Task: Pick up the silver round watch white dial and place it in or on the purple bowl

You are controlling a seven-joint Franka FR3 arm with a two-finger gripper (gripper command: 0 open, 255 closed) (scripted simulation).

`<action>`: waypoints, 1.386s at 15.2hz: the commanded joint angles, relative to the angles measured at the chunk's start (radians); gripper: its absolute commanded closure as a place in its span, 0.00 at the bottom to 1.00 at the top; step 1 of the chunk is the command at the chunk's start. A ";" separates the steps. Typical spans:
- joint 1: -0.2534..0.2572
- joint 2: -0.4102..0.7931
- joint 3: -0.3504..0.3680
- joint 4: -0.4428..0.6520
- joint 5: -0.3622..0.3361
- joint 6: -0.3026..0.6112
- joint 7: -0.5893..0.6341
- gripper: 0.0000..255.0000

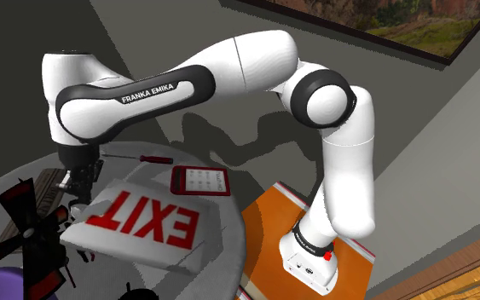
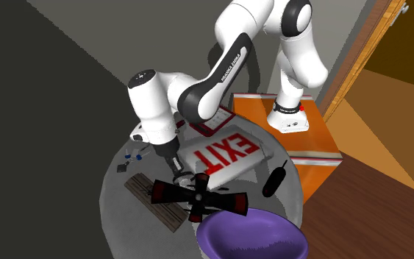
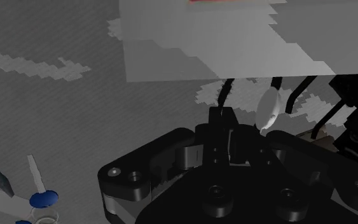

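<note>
The watch (image 3: 269, 109) showed in the wrist view as a pale oval disc seen nearly edge-on, just beside the tip of the end effector (image 3: 231, 124), with thin dark curved strips near it that may have been its strap. It lay at the edge of the white EXIT sign (image 2: 223, 154) on the round grey desk (image 2: 113, 187). The dark hand hid the contact, so I could not tell whether the end effector was open or closed, or whether it had hold of the watch. Low over the desk as it was, the grasping step appeared to be in hand, with the carry not yet begun. The next move would call for a sure grip on the watch, then a lift high enough to clear the black-and-red fan-like object (image 2: 198, 197) that stood between the end effector and the purple bowl (image 2: 253, 235). The second exterior view gave the bowl's wide open mouth and that obstacle in line; the shoulder view showed just a sliver of the bowl at its lower left corner, but also a red calculator (image 1: 201, 181) and a red-handled screwdriver (image 1: 148, 158) beyond the sign. The wrist view alone made out the dial; it and the second exterior view showed small blue pieces (image 3: 44, 198) on the desk.
</note>
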 commanded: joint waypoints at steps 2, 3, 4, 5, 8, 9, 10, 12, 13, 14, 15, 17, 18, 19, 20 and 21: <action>-0.001 -0.014 0.002 0.021 0.003 -0.034 0.003 1.00; -0.002 -0.019 0.003 0.028 0.003 -0.046 0.005 1.00; -0.002 -0.023 0.003 0.035 0.004 -0.057 0.006 1.00; -0.002 -0.027 0.004 0.042 0.005 -0.068 0.007 1.00; -0.003 -0.039 0.006 0.065 0.007 -0.102 0.011 1.00; -0.003 -0.043 0.007 0.074 0.008 -0.114 0.012 1.00; -0.003 -0.046 0.007 0.082 0.008 -0.125 0.014 1.00; -0.003 -0.052 0.008 0.100 0.009 -0.149 0.017 1.00; -0.003 -0.055 0.009 0.110 0.009 -0.161 0.018 1.00; -0.003 -0.057 0.009 0.120 0.010 -0.173 0.020 1.00; -0.003 -0.059 0.010 0.130 0.010 -0.185 0.021 1.00; -0.002 -0.063 0.010 0.151 0.010 -0.210 0.025 1.00; -0.002 -0.065 0.011 0.162 0.011 -0.222 0.026 1.00; -0.001 -0.066 0.011 0.174 0.011 -0.235 0.028 1.00; -0.001 -0.067 0.012 0.186 0.011 -0.248 0.030 1.00; 0.000 -0.068 0.012 0.198 0.011 -0.261 0.032 1.00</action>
